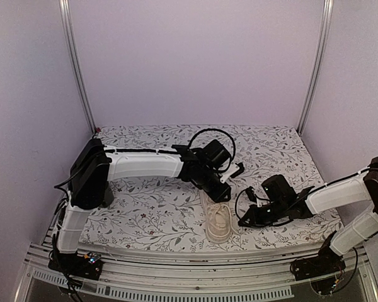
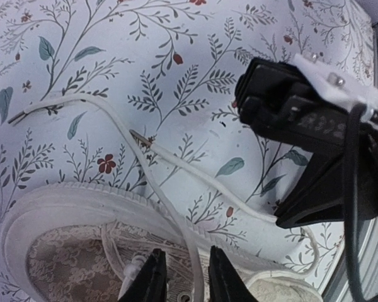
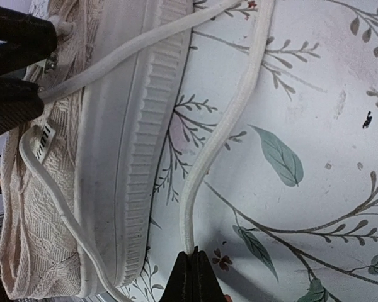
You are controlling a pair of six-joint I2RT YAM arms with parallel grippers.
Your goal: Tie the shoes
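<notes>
The shoe (image 1: pixel 218 220), a cream low-top sneaker, lies near the table's front edge between the two arms. My left gripper (image 2: pixel 186 280) hovers over its lace area, jaws a little apart, and one pale lace (image 2: pixel 116 123) runs over the sole (image 2: pixel 69 201) and down between the fingers. That lace sits nearer the right finger (image 2: pixel 222 277). My right gripper (image 3: pixel 192 267), just right of the shoe (image 3: pixel 113 157), is shut on the other lace (image 3: pixel 220 138), which lies loose on the cloth. In the left wrist view this lace (image 2: pixel 195 173) ends in a free aglet.
A floral tablecloth (image 1: pixel 151 201) covers the table. Plain walls and two metal posts (image 1: pixel 79 69) close in the back and sides. A black cable (image 1: pixel 211 135) loops above the left wrist. A metal rail (image 1: pixel 176 267) runs along the front edge.
</notes>
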